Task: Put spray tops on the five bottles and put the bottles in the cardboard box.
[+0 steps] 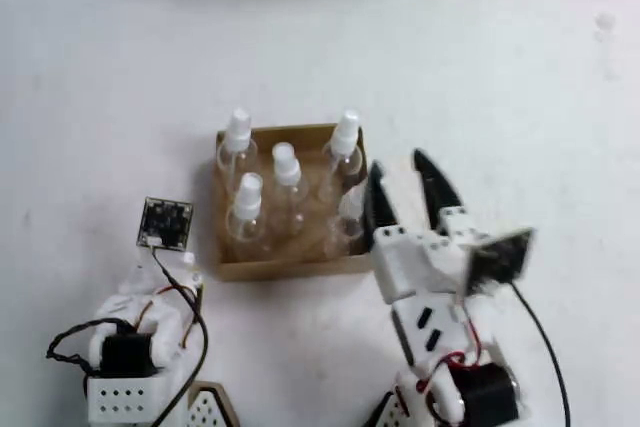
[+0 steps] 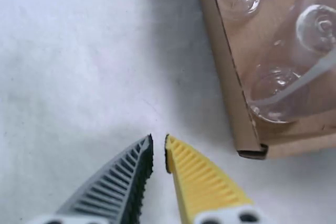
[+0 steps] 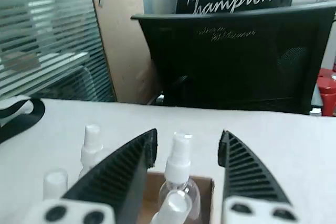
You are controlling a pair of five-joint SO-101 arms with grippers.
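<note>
- Bottles [image 1: 247, 209] stood upright inside the cardboard box [image 1: 290, 268], five of them, each clear and capped with a white spray top [image 1: 238, 127].
- Box and bottles sat near the middle of the white table [image 1: 100, 97].
- Right pincer [image 1: 398, 163] hung just beside the box's right wall, its black fingers [image 1: 380, 202] spread wide apart and gripping nothing.
- One of those fingers lay close against the bottle nearest that wall [image 1: 350, 215]; whether they touched could not be told.
- From the right wrist, two sprayer heads showed in the gap of that pincer [image 3: 189, 135], above the box's rim.
- Left pincer [image 2: 158, 141] — one grey finger [image 2: 121, 182], one yellow finger [image 2: 202, 182] — had its tips drawn together with only a sliver between them, clamped on nothing.
- It hung over bare table just off a corner of the box [image 2: 231, 93], beside three bottle bases seen through the open top.
- Left arm [image 1: 125, 352] rested at the table's near-left edge.
</note>
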